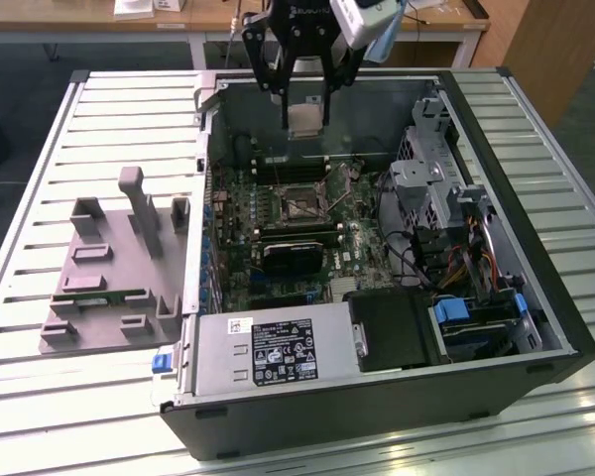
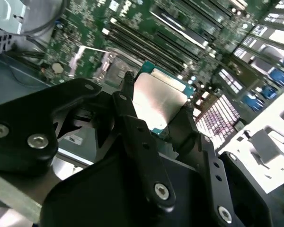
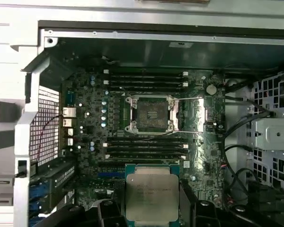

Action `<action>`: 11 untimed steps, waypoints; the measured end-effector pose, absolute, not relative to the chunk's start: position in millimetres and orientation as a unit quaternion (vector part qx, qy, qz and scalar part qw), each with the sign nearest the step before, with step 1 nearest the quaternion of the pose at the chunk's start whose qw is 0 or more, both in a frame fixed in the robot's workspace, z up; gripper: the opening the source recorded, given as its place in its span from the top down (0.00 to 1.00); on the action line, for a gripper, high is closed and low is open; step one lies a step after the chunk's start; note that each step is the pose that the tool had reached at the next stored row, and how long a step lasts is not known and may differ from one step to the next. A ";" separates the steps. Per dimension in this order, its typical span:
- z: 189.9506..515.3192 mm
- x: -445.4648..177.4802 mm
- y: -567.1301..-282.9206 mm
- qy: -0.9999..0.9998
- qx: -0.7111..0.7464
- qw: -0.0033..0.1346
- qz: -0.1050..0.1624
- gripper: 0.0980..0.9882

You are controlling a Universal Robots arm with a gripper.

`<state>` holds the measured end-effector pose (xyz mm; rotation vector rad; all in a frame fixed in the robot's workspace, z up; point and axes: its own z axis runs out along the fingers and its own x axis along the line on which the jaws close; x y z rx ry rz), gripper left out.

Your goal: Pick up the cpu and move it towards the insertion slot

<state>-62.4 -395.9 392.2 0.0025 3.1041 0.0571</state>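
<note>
My gripper (image 1: 306,121) hangs over the open computer case at its far side, shut on the cpu (image 1: 306,119), a small square chip with a silvery top. In both wrist views the cpu (image 3: 151,196) (image 2: 158,99) sits clamped between the black fingers (image 2: 132,123). The insertion slot (image 1: 302,201) lies on the green motherboard below and nearer the camera, a square socket with a shiny metal frame and dark centre (image 3: 150,115). Its frame stands open. The chip is held in the air, apart from the socket.
Black memory slots (image 3: 146,80) flank the socket. A black block (image 1: 291,256) sits nearer on the board. Drive cages and cables (image 1: 446,218) fill the case at the exterior view's right. A grey tray (image 1: 114,268) with a green memory stick lies at the exterior view's left.
</note>
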 end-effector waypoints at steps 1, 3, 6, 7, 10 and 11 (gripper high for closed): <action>391.3 -59.0 -395.9 1.000 0.001 0.018 0.018 0.51; 389.2 -54.5 -396.0 1.000 0.001 0.018 0.018 0.51; 385.8 -48.9 -395.8 1.000 0.001 0.017 0.018 0.51; 384.1 -47.3 -395.7 1.000 0.001 0.016 0.018 0.51; 379.8 -42.9 -394.1 1.000 0.002 0.015 0.018 0.51; 378.5 -41.3 -393.2 1.000 0.003 0.015 0.018 0.51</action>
